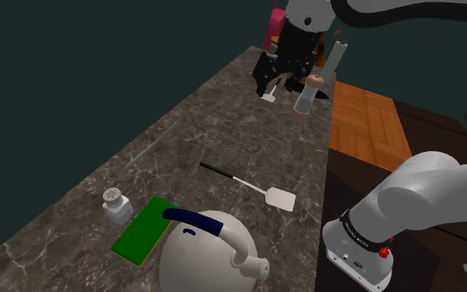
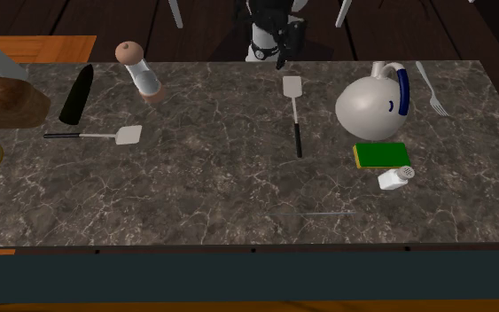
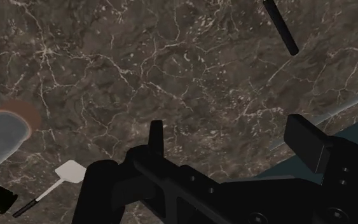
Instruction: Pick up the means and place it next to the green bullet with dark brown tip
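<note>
Hovering over veined counter, tool spread, empty, second exterior view adding black bullet near spatula.

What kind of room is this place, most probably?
Most likely a kitchen. A long, dark stone-patterned counter carries a pale kettle with a blue handle, a small white shaker and a green sponge.

Two spatulas: one beside the single kettle, the other spatula far from it. By the kettle: one fork, one sponge, one shaker, one thin rod. Far from it: one grinder, one dark cone.
</note>
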{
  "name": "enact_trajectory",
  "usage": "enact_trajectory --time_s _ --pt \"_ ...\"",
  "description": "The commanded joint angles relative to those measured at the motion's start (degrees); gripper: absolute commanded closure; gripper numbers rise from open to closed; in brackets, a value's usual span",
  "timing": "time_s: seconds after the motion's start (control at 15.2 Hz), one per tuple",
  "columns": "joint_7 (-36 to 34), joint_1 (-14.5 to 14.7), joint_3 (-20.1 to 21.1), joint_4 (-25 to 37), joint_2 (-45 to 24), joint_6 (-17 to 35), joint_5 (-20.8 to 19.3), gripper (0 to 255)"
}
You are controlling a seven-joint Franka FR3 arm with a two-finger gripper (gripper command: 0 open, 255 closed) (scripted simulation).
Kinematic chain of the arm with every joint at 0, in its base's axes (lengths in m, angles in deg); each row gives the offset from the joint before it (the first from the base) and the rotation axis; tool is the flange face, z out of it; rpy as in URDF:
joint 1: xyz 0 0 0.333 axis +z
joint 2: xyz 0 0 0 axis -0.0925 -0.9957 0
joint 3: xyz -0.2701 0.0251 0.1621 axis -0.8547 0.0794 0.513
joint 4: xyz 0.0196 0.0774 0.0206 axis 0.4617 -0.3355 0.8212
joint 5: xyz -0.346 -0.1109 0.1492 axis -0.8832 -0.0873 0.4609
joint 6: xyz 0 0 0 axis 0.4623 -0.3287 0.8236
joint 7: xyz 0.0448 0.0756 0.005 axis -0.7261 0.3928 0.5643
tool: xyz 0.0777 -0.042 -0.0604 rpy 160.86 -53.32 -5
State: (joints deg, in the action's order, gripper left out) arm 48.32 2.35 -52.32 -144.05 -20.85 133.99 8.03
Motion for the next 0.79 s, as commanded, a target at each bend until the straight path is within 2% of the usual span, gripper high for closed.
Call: enact_trajectory --time_s 0.0,0.4,0.73 --pt "-5.62 -0.83 3.01 0.75 -2.63 1.47 1.11 0" --pt "-22.58 -4.06 12.71 5.32 -12.93 6.10 2.16 0" --pt "-38.21 -7.55 20.84 11.56 -24.68 9.79 -1.39 0"
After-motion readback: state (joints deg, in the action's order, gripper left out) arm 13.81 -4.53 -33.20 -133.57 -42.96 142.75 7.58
